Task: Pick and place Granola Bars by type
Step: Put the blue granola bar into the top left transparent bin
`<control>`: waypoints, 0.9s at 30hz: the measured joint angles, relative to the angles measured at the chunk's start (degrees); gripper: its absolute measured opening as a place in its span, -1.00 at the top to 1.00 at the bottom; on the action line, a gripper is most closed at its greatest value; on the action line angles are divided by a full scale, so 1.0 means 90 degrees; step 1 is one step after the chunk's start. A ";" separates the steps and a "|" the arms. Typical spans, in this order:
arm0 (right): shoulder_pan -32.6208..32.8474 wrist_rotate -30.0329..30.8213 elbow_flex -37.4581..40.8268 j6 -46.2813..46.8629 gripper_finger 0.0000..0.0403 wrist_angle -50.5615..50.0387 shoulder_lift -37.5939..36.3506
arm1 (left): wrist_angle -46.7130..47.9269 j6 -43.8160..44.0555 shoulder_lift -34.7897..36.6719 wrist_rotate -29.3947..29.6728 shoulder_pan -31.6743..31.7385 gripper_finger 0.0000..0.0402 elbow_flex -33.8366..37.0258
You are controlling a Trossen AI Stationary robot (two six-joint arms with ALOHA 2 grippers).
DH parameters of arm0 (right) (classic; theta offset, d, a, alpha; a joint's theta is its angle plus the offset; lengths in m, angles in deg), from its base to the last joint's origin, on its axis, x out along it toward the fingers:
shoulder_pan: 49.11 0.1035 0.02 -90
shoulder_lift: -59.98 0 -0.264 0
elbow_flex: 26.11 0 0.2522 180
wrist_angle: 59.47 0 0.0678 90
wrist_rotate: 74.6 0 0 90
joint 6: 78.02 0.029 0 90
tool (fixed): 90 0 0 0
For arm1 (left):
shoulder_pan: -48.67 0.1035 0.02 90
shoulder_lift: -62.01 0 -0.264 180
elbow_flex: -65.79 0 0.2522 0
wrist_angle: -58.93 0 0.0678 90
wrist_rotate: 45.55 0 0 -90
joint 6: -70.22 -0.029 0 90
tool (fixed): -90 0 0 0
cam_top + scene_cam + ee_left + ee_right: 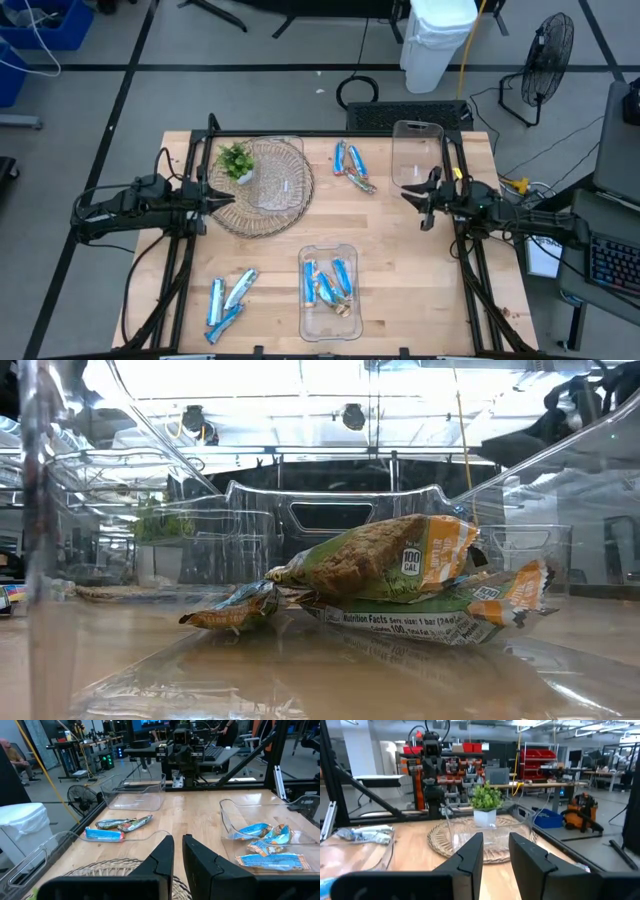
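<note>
Near edge, front tray: the clear plastic tray (329, 292) closest to me held several blue-and-white Granola Bars (327, 280); the table-level camera looked through its wall at bars with green, tan and orange wrappers (400, 565) lying flat and overlapping.
Near edge, left pile: a loose cluster of blue-and-white bars (227, 298) lay on the bare wooden table (400, 250), well apart from the tray.
Middle, left arm: my left gripper (226, 197) hung over the rim of the wicker tray (262, 186); its wrist camera showed the fingers (162, 859) nearly together, a narrow gap between them, gripping nothing.
Middle, right arm: my right gripper (413, 195) sat at the table's right side, just short of the empty clear bin (417, 153); its fingers (470, 854) stood apart and empty.
Wicker tray contents: a small potted plant (236, 160) and a clear insert, no bars that I could see.
Far side: a third group of bars (353, 166), blue-and-white with one darker wrapper among them, lay between the wicker tray and the empty bin.
Step in hand, my judgement: neither arm had begun a pick; I took the far group as the right arm's nearest work.
Doing it well: I would open wide, come straight down across a bar's narrow width, and single out one wrapper, since they overlapped and foil slips.
</note>
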 joint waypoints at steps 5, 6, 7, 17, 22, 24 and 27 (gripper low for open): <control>0.0000 -0.0010 0.0005 -0.0002 0.58 0.0011 -0.0007 | 0.0000 0.0000 0.0001 0.0000 0.0002 0.77 0.0000; 0.0000 -0.0013 0.0008 -0.0002 0.58 0.0010 -0.0005 | 0.0000 0.0000 0.0001 0.0000 0.0002 0.77 0.0000; 0.0000 -0.0019 0.0012 0.0000 0.58 0.0015 -0.0007 | 0.0000 0.0000 0.0002 0.0000 0.0002 0.77 0.0000; 0.0000 -0.0022 0.0017 0.0000 0.58 0.0012 -0.0007 | -0.0160 -0.1036 0.0002 0.0003 0.0002 0.77 0.0000; 0.0000 -0.0024 0.0024 0.0000 0.58 0.0013 -0.0007 | -0.0926 -0.2121 0.0000 -0.0012 0.0001 0.77 0.0000; 0.0000 -0.0024 0.0024 0.0000 0.58 0.0012 -0.0007 | -0.1411 -0.2345 0.0002 -0.0059 0.0000 0.77 0.0000; 0.0000 -0.0024 0.0024 0.0000 0.58 0.0012 -0.0007 | -0.2096 -0.2158 0.0002 -0.0058 0.0002 0.77 0.0000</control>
